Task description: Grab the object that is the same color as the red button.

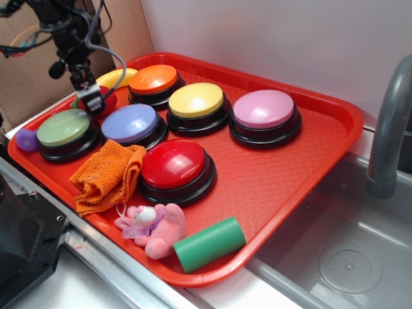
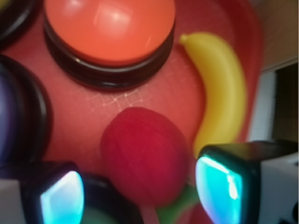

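Note:
The object, a small red plush strawberry (image 2: 145, 156) with a bit of green leaf under it, lies on the red tray (image 1: 322, 148) at the back left. In the exterior view only a red sliver of the strawberry (image 1: 109, 103) shows behind my gripper (image 1: 92, 102). My gripper (image 2: 145, 196) is open and low over it, with one finger on each side of the fruit and gaps between pads and plush. The red button (image 1: 174, 164), a glossy dome on a black base, sits mid-tray, well in front of the gripper.
Around the strawberry stand the orange button (image 2: 110, 28), a banana (image 2: 222, 88), and the green (image 1: 64, 129) and blue (image 1: 131, 122) buttons. Yellow (image 1: 196, 100) and pink (image 1: 264, 108) buttons, an orange cloth (image 1: 106, 174), a pink plush (image 1: 154, 228) and a green cylinder (image 1: 209, 243) share the tray. A sink (image 1: 360, 257) lies to the right.

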